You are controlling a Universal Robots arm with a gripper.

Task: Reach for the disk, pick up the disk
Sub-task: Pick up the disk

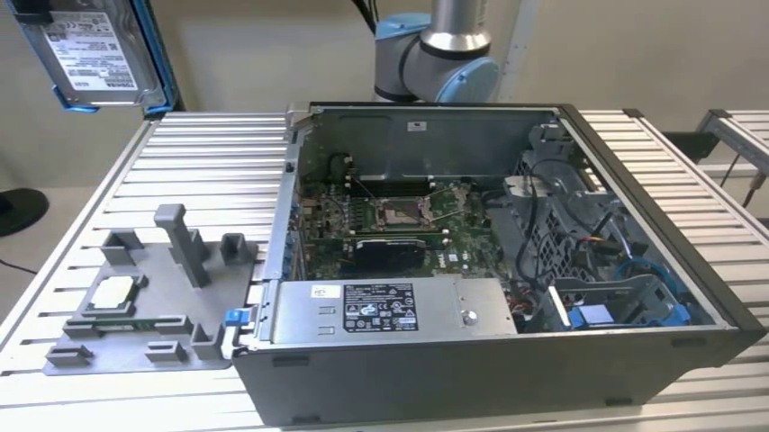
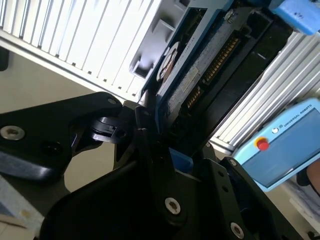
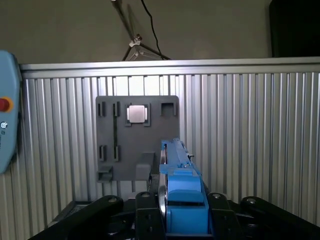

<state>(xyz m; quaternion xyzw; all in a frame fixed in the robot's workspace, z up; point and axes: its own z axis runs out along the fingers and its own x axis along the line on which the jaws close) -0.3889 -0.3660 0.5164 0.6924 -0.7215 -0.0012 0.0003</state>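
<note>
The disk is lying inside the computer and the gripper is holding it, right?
Not quite. The disk isn't inside the computer. The exterior view shows it up in the air at that view's left, well to the side of the computer. The gripper is holding it, as you said.
</note>
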